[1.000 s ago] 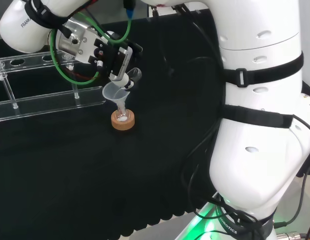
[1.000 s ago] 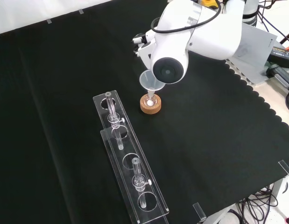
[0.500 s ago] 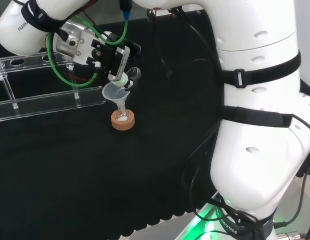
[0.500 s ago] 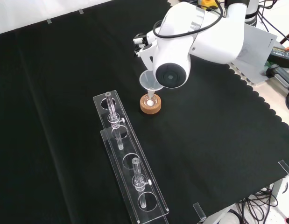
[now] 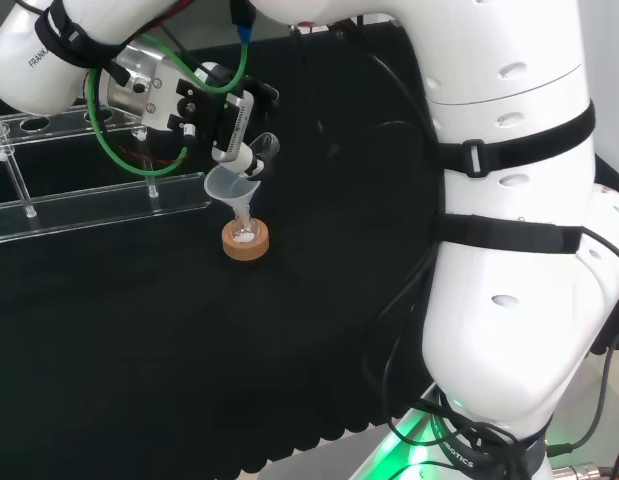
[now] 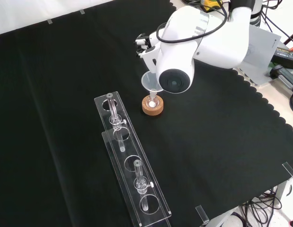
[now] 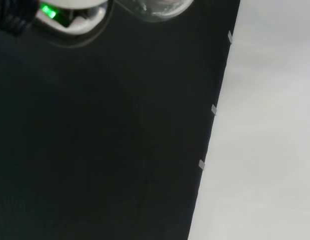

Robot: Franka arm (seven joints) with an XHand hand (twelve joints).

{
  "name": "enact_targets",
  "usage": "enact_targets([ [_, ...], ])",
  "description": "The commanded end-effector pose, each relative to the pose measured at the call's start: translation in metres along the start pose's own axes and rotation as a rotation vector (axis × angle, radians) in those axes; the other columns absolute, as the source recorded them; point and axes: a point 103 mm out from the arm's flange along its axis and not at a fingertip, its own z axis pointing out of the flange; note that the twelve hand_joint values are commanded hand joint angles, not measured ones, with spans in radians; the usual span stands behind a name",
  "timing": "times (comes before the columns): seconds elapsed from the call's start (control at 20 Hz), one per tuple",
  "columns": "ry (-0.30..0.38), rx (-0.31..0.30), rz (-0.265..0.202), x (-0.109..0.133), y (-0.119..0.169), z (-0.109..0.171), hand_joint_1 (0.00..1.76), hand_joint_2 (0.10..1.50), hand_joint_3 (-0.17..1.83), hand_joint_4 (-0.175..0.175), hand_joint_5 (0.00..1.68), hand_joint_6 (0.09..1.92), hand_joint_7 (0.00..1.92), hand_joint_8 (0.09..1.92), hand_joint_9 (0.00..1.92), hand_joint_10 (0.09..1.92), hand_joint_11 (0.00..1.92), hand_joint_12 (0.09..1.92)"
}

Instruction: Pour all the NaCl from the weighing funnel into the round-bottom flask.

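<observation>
Funnel of clear plastic stands upright with its stem in the neck of the flask, which sits on a cork ring on the black cloth. A little white powder shows in the flask's round belly in both the head and front views. In the head view the hand hangs just above and behind the funnel's rim, its fingers pinching a small clear vessel that is tilted with its mouth down toward the funnel; whether anything is left in it I cannot tell. In the front view a white arm link with a grey cap covers most of the hand, and the funnel and ring show just beside it. A clear rack holding glass pieces stands near the flask, toward the lower left in the front view.
</observation>
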Motion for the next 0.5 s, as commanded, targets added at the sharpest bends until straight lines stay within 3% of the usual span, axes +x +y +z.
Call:
enact_targets([
  [0.05, -0.019, 0.0, 0.006, 0.0013, -0.0012, -0.0012, 1.09, 0.66, 0.73, 0.175, 1.17, 0.89, 0.58, 0.66, 0.96, 0.36, 0.74, 1.1],
  [0.5, -0.02, 0.023, 0.011, -0.0002, -0.0019, -0.0023, 1.09, 0.66, 0.73, 0.175, 1.17, 0.89, 0.58, 0.66, 0.96, 0.36, 0.74, 1.1],
])
